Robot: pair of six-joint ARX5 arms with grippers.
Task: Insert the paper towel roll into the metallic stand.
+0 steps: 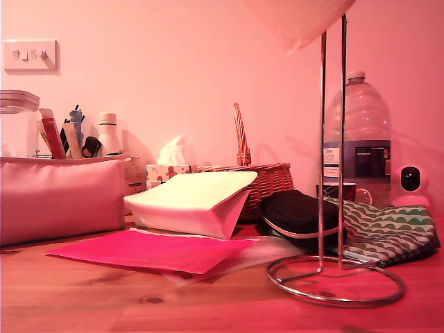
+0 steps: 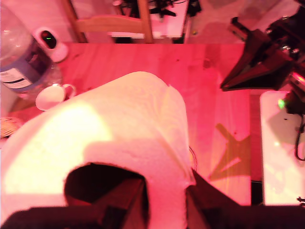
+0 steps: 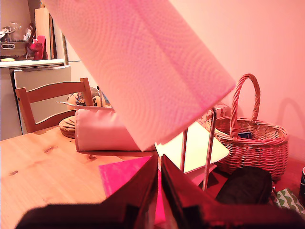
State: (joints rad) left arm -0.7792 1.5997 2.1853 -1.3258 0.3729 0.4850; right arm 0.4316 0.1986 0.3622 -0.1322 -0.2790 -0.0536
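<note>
**A:** Where is the paper towel roll (image 1: 297,21) just now?

**B:** Up in the air, at the top edge of the exterior view, with only its lower end showing. It hangs tilted right by the tips of the two rods of the metallic stand (image 1: 331,173). From my second wrist view the roll (image 3: 143,62) slants across the frame, its lower edge covering the rod tops of the stand (image 3: 207,148), so I cannot tell whether the rods have gone into the core.

**A:** And what has hold of it?

**B:** My first gripper (image 2: 164,202). Its jaws are parted around the wall of the roll (image 2: 109,143), one finger inside the dark core hole and the other outside against the paper, so the roll is pinched between them.

**A:** The second gripper?

**B:** My second gripper (image 3: 159,191) has its jaws nearly together, only a narrow slit between the fingers, with nothing in them. It points toward the stand from low over the tabletop (image 3: 43,167).

**A:** Where does the stand sit?

**B:** Its ring base rests on the tabletop (image 1: 139,305) toward the exterior view's right, both rods upright. Behind it are a large water bottle (image 1: 357,139), a patterned pouch (image 1: 388,232) and a dark case (image 1: 298,211). Further toward the exterior view's left come a wicker basket (image 1: 267,180), a white paper bag (image 1: 194,201) lying on its side, and a pink sheet (image 1: 149,251) flat on the wood
</note>
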